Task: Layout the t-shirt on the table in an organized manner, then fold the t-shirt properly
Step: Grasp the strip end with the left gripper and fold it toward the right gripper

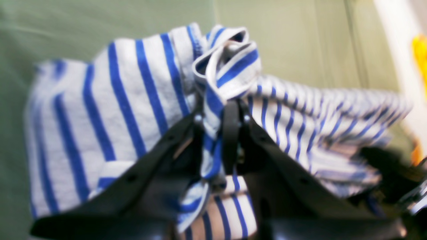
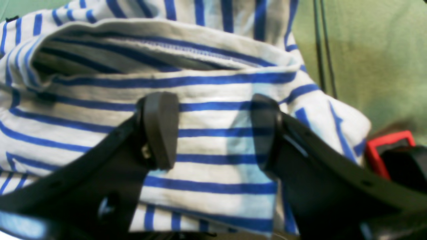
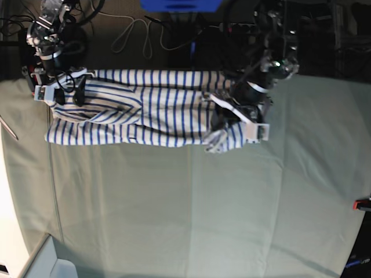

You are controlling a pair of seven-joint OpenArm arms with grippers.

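Nearest, bare green counter (image 3: 191, 208), a red clamp (image 3: 363, 204) at its right edge. Farther back, striped t-shirt (image 3: 139, 116) stretched sideways along the far edge. Left gripper (image 1: 218, 116) pinched on a bunched fold; right gripper (image 2: 213, 130) spread wide over the cloth. Beyond, tangled cables (image 3: 136, 35).

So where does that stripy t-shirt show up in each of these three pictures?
Left wrist view: the t-shirt fills the middle, a bunched fold pinched in the left tool.
Right wrist view: it fills the upper left and centre, behind the open right tool.
Base view: it lies stretched along the top of the table, between the two arms.
Shared landmark: the table's grey-green cloth, behind the shirt in every view.
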